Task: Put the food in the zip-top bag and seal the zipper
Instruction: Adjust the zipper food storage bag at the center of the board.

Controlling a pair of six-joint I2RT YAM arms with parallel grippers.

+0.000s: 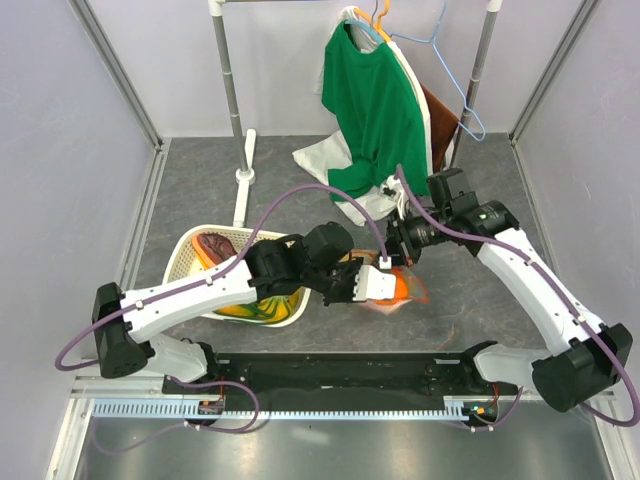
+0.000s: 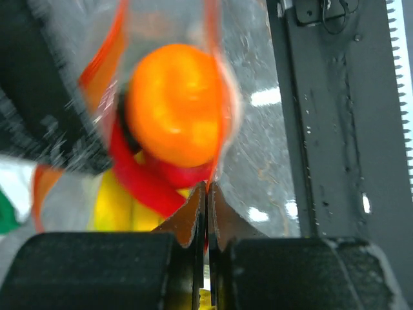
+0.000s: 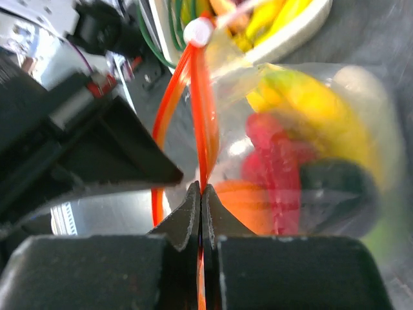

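Note:
The clear zip-top bag (image 1: 400, 290) hangs between both grippers at the table's middle, holding food: an orange (image 2: 174, 103), a red piece (image 2: 139, 181) and yellow bananas (image 3: 316, 103). My left gripper (image 1: 362, 284) is shut on the bag's orange-red zipper (image 2: 216, 129) at one end. My right gripper (image 1: 400, 248) is shut on the zipper (image 3: 201, 116) at the other end, its white slider (image 3: 197, 31) further along the strip. More food, a dark red-brown piece (image 1: 215, 245) among it, lies in the white basket (image 1: 185, 250).
A green shirt (image 1: 375, 110) and white cloth (image 1: 320, 155) hang from a rack at the back. The rack's white post (image 1: 245, 160) stands behind the basket. A black rail (image 2: 335, 116) runs along the table's near edge.

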